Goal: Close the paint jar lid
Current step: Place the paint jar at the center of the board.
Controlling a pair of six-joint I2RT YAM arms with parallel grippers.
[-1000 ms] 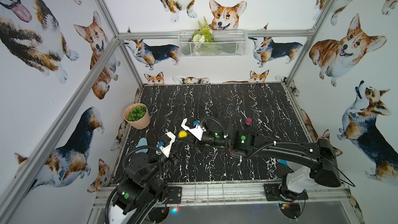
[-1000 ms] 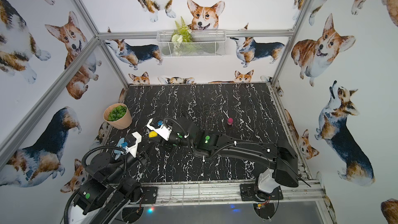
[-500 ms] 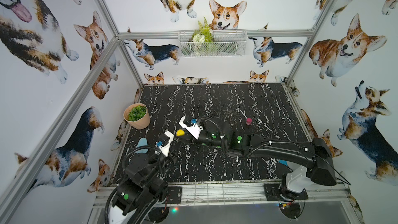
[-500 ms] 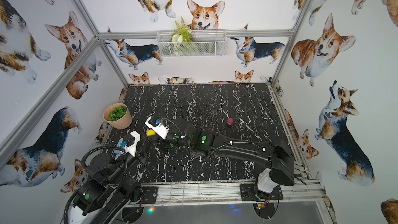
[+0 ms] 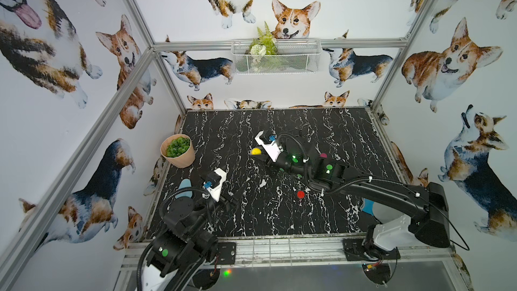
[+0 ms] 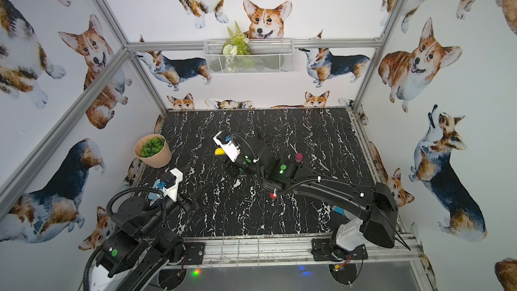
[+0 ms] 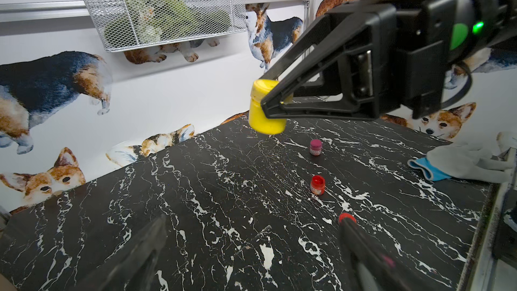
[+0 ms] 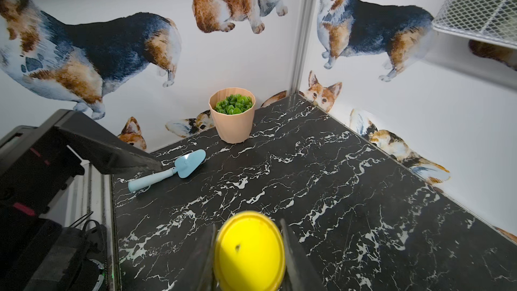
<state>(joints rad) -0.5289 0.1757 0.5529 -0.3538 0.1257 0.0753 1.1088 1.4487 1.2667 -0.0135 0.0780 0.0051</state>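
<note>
While the right tool (image 7: 263,92) pinches the jar (image 7: 265,120) at its neck, lifted clear of the surface (image 7: 223,191), likely steadying it for capping, the left tool (image 7: 249,226) gapes wide and empty, well apart; the lid (image 8: 249,247) looks seated.

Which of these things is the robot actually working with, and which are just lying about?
In the job:
yellow jar, gripped and lifted
lid, on top of it

Lying about:
red jar
pink jar
plant pot
trowel
glove
wire basket
</note>
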